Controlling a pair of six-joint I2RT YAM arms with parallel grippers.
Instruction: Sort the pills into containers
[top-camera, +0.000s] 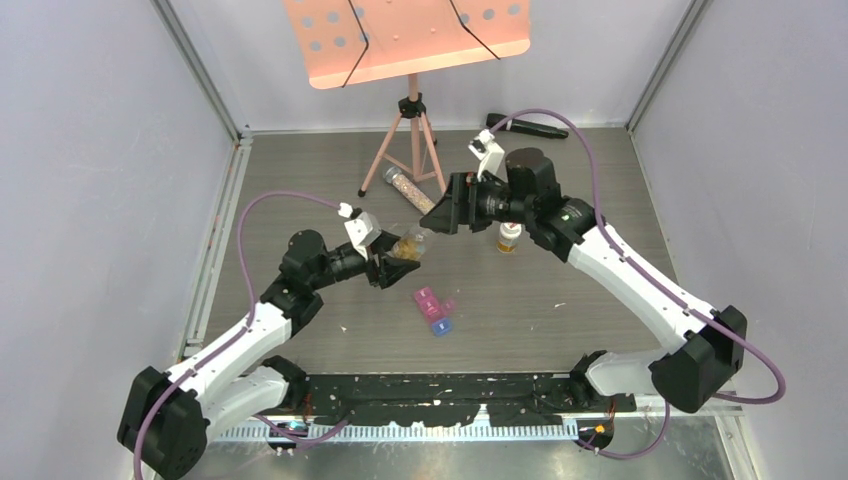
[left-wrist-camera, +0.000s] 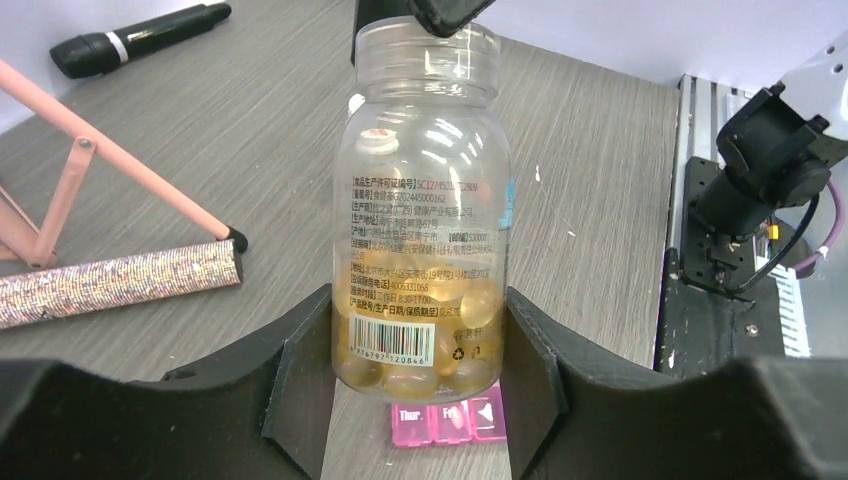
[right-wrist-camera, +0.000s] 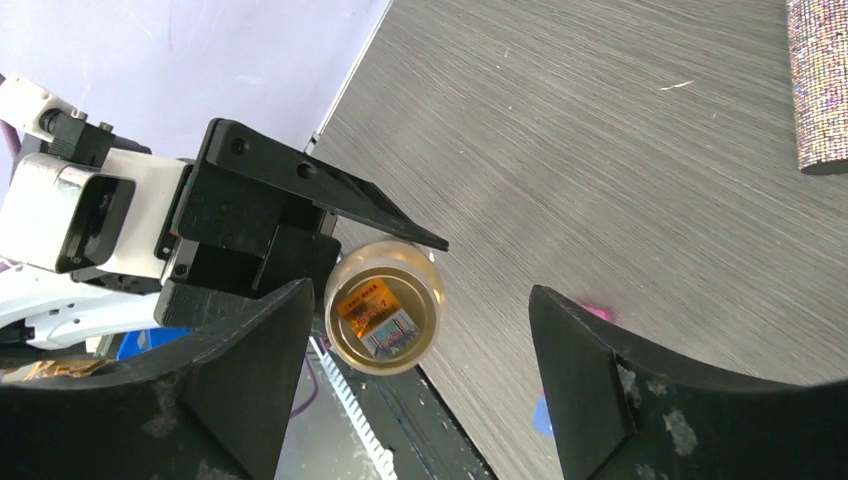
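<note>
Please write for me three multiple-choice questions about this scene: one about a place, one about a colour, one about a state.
1. Where does the pill-box strip lie?
A) flat on the table
B) on the pink stand
C) on the black marker

2. What colour are the capsules in the clear bottle?
A) green
B) amber
C) white

3. How is the right gripper?
A) shut on the bottle
B) shut on the marker
C) open, holding nothing

Answers:
1 A: the top view shows the strip lying on the table.
2 B: amber capsules fill the bottle's bottom.
3 C: its fingers stand wide apart on either side of the bottle's mouth, touching nothing.
</note>
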